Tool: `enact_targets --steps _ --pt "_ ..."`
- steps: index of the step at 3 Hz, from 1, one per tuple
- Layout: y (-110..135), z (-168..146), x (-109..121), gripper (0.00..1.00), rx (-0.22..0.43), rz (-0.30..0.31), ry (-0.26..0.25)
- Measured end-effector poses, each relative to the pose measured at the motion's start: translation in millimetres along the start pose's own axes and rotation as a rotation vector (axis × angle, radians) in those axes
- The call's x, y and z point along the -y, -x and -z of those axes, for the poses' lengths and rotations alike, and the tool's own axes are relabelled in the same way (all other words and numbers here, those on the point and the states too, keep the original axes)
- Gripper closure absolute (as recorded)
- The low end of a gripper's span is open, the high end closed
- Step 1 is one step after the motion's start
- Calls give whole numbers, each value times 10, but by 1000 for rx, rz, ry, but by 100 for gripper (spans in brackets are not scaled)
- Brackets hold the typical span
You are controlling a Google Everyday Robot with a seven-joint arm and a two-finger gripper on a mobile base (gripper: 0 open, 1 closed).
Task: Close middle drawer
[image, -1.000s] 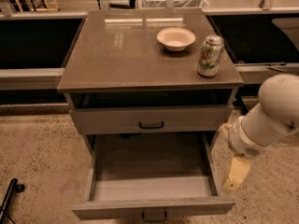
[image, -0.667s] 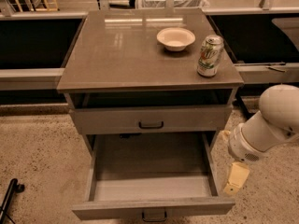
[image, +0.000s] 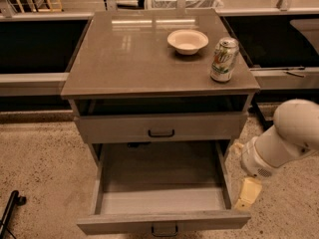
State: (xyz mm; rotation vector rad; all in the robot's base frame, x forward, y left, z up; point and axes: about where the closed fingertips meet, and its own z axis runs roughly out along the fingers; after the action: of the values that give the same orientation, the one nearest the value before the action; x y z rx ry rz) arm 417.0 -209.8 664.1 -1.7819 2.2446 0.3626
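Observation:
The middle drawer is pulled far out of the grey cabinet. It is empty, and its grey front with a small dark bar handle is at the bottom of the view. The drawer above it stands slightly out, with a dark gap under the cabinet top. The lowest drawer is hidden. My gripper, a pale yellowish tip on a white arm, hangs just outside the middle drawer's right side wall, near its front right corner. It holds nothing that I can see.
On the cabinet top stand a white bowl and a green-and-white drink can near the right edge. Dark counters run left and right of the cabinet. A black pole end lies on the speckled floor at the lower left.
My arm has shifted a little down beside the drawer. The middle drawer has not moved.

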Motion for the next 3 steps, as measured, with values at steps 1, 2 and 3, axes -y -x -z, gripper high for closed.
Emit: enact_targets --steps 1,2,3 --pt "-82 -640 -164 18 47 81 -11" --pt "-52 -1233 -264 42 92 186 -42" --pt "-15 -1746 -315 65 104 264 -57"
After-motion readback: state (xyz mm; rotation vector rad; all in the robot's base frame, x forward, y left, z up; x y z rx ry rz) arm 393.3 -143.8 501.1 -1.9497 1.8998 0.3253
